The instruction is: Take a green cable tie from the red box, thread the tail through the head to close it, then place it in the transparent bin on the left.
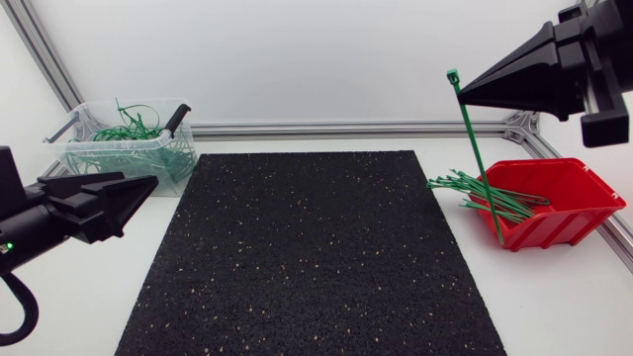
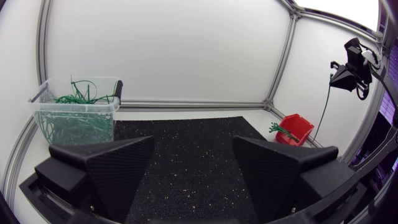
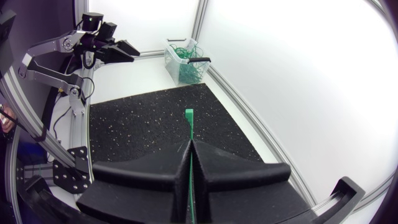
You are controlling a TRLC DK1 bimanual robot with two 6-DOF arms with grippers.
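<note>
My right gripper [image 1: 465, 94] is raised above the table's right side and is shut on a green cable tie [image 1: 478, 158]. The tie's head [image 1: 453, 74] sticks up past the fingertips, and its tail hangs down in front of the red box [image 1: 564, 213]. In the right wrist view the tie [image 3: 189, 124] stands pinched between the closed fingers [image 3: 211, 165]. My left gripper [image 1: 153, 185] hovers at the left, open and empty; its fingers [image 2: 118, 162] are spread wide in the left wrist view. The transparent bin [image 1: 129, 148] behind it holds several closed green ties.
A black speckled mat [image 1: 307, 257] covers the table's middle. Several loose green ties [image 1: 485, 193] lie in the red box and poke over its left rim. An aluminium rail [image 1: 346, 129] runs along the back edge.
</note>
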